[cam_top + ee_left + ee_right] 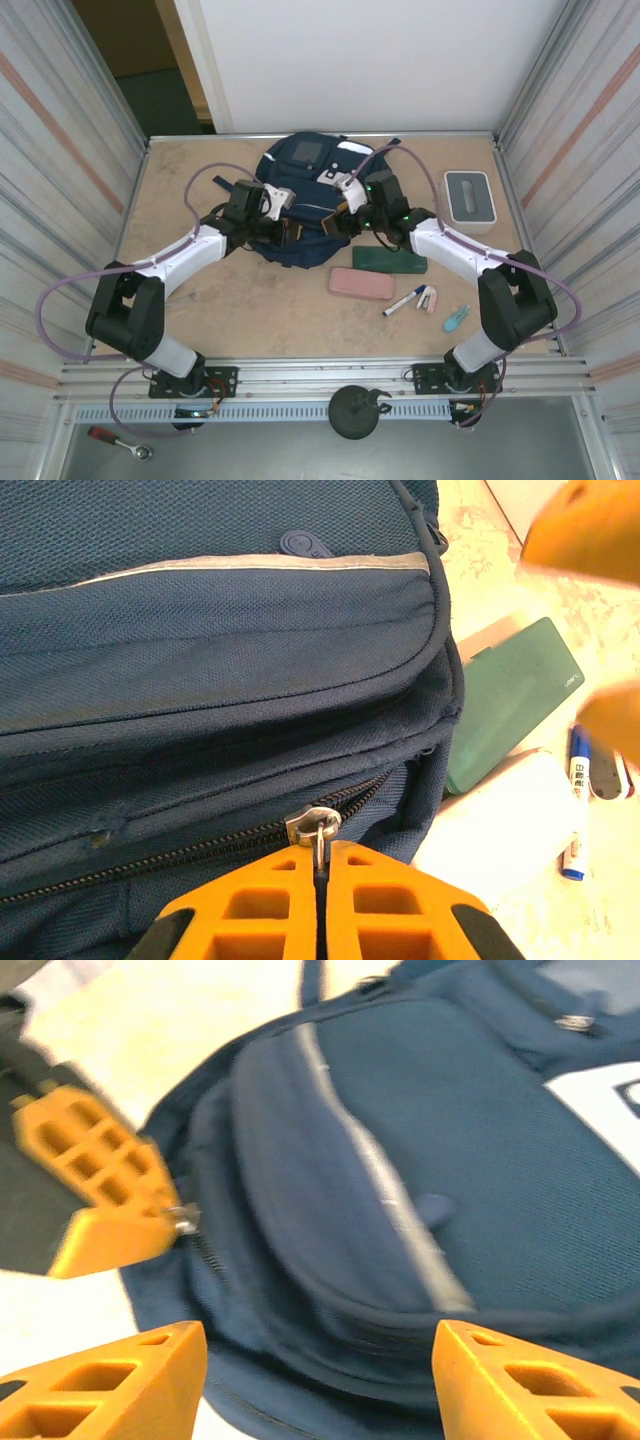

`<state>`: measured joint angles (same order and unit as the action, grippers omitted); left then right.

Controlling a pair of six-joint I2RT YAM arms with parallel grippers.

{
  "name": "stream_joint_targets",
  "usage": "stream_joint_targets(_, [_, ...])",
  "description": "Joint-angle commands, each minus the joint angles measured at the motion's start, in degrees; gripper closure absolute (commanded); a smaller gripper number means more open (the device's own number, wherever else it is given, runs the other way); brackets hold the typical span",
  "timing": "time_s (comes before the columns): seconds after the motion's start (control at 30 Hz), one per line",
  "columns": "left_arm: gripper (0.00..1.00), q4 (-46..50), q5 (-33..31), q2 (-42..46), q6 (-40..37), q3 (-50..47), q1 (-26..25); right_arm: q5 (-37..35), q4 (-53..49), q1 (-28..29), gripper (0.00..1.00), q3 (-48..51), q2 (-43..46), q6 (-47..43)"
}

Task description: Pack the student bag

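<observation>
The navy student bag lies flat at the middle back of the table. My left gripper is shut on the metal zipper pull of the bag, near the right end of the main zip. From the right wrist view, the left gripper's orange fingers are seen holding that pull. My right gripper is open, its fingers spread wide over the near edge of the bag, with nothing held between them. From above, the left gripper and the right gripper both sit at the bag's front edge.
A green case, a pink case, a blue marker, a small pink-white item and a teal item lie on the table to the right front. A white-grey box stands at the back right. Metal walls close the sides.
</observation>
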<state>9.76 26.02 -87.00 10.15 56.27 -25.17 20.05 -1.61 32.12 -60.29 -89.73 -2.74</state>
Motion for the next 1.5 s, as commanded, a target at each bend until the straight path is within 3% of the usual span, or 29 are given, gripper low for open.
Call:
stream_joint_targets(0.0, [1.00, -2.38, 3.31, 2.86, -1.28, 1.61, 0.80, 1.84, 0.56, 2.45, 0.42, -1.60, -2.38, -7.64])
stream_joint_targets(0.33, [1.00, -2.38, 3.69, 3.68, -1.10, 1.65, 0.82, -0.82, -0.21, 4.44, 0.50, -6.78, -9.65, -10.75])
stream_joint_targets(0.57, [1.00, -2.20, 1.38, 4.92, -0.40, 0.70, 2.15, -5.58, -0.68, 4.39, 0.89, -5.12, -8.24, -12.84])
stream_joint_targets(0.67, [1.00, -2.04, -0.10, 5.89, 0.34, -0.40, 3.57, -7.92, -0.69, 3.85, 1.00, -2.71, -5.36, -13.34])
stream_joint_targets(0.87, [1.00, -1.82, -4.61, 7.80, 1.52, -3.63, 7.32, -8.68, 0.45, 0.65, 1.00, 3.04, 1.03, -12.81])
stream_joint_targets(1.1, [1.00, -0.01, -14.07, 7.43, 1.74, -5.41, 13.12, -1.88, 3.09, -6.56, 1.00, 7.39, 5.43, -7.64])
stream_joint_targets(1.23, [1.00, -1.98, -12.02, 9.75, 2.00, -6.40, 13.57, -1.79, 0.50, -7.45, 1.00, 4.21, 2.87, -3.67])
stream_joint_targets(1.37, [1.00, -6.14, -3.22, 11.68, 5.04, -6.64, 13.25, -4.52, -3.36, -4.40, 0.78, 1.94, 2.69, -4.22])
stream_joint_targets(1.47, [1.00, -6.38, -0.90, 13.27, 5.82, -5.72, 12.03, -4.41, -3.75, -1.49, 0.59, 1.86, 5.74, -6.35])
